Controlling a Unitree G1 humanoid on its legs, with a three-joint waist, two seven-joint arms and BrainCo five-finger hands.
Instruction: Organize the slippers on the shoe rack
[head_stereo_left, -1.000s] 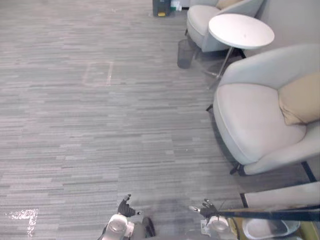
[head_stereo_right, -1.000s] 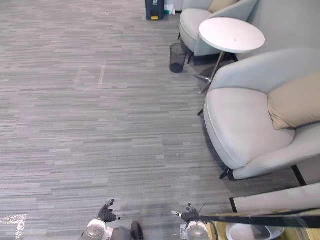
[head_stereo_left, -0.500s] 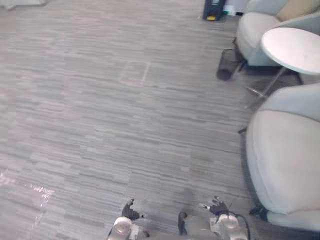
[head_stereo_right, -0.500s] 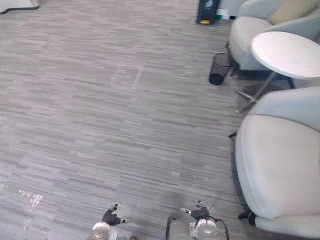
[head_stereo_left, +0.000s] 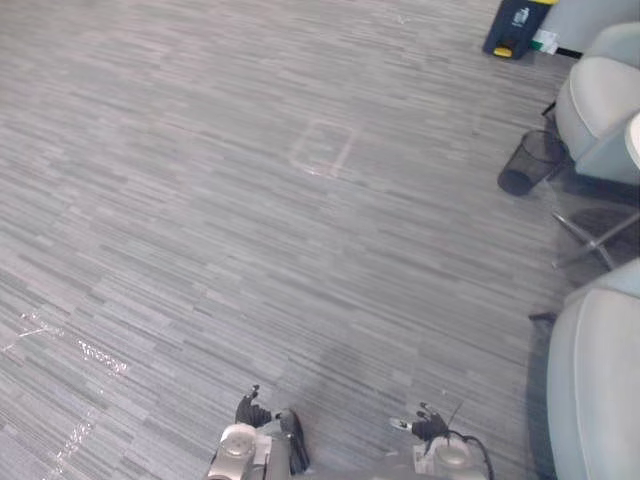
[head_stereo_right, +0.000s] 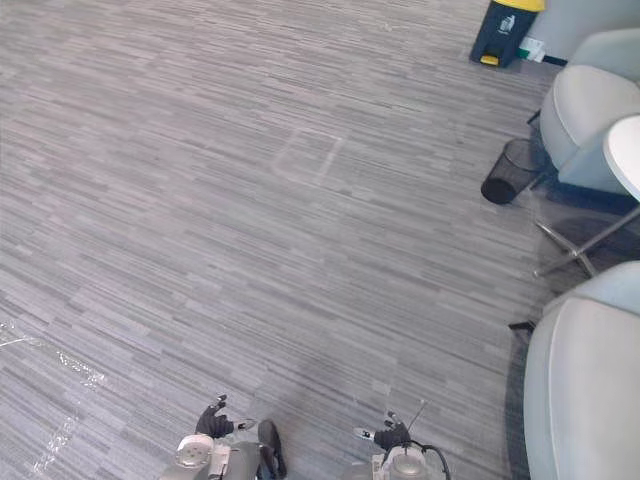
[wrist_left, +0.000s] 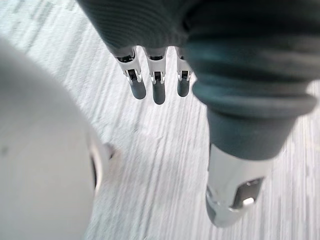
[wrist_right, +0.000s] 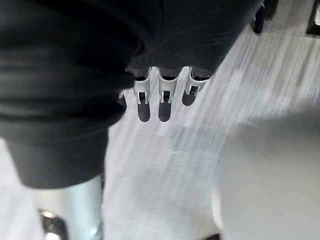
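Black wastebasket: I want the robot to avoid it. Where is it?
The wastebasket sits at the left eye view's upper right, on the robot's right, beside the far grey armchair and near the side table's metal legs.

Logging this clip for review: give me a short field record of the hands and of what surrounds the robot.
left hand: open, empty, low over the floor
right hand: open, empty, low over the floor
floor: grey striped carpet
right side: near armchair, far armchair, black mesh wastebasket, white table
far right: dark bin, yellow parts
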